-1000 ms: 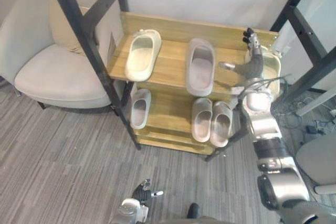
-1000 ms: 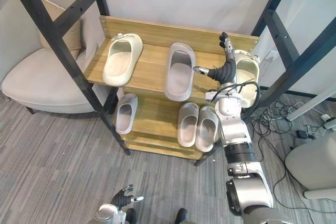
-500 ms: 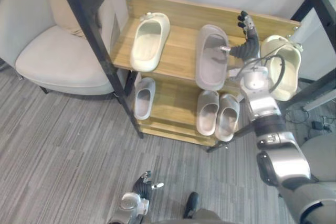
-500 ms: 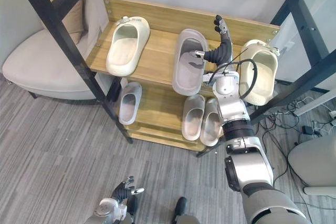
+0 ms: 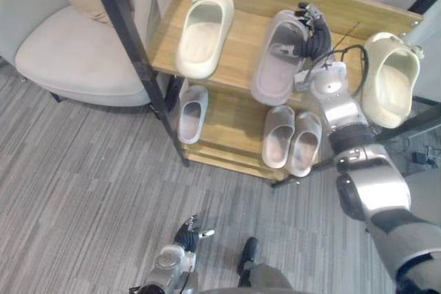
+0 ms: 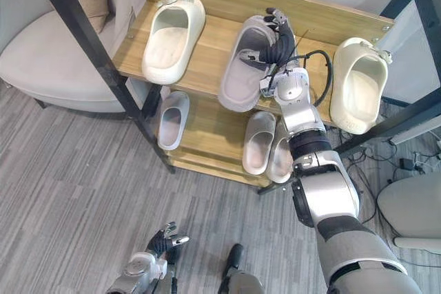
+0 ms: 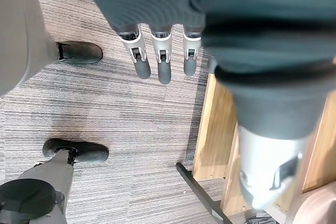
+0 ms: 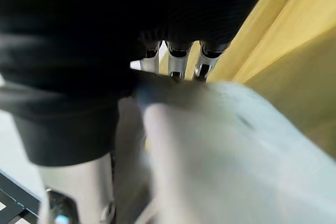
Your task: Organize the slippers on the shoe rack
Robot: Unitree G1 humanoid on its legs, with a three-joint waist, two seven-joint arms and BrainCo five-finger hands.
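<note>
On the wooden shoe rack's (image 5: 238, 56) top shelf lie a cream slipper (image 5: 203, 32) at the left, a grey slipper (image 5: 274, 63) in the middle and another cream slipper (image 5: 393, 80) hanging over the right end. My right hand (image 6: 277, 34) sits on the grey slipper's toe end. Its fingers (image 8: 178, 56) curl over the slipper's upper (image 8: 236, 145) and the thumb reaches inside. The lower shelf holds a small pale slipper (image 5: 193, 111) and a grey pair (image 5: 291, 140) side by side. My left hand (image 5: 185, 233) hangs low over the floor, fingers (image 7: 160, 61) straight and empty.
A cream armchair (image 5: 69, 53) stands left of the rack. A black metal post (image 5: 131, 39) slants across the rack's left end, and another black frame (image 6: 413, 111) crosses at the right. Grey striped carpet (image 5: 89, 184) spreads in front of the rack.
The camera has shifted closer to the rack. My right hand moved left from beside the right cream slipper onto the grey slipper, and its fingers curled round the upper.
</note>
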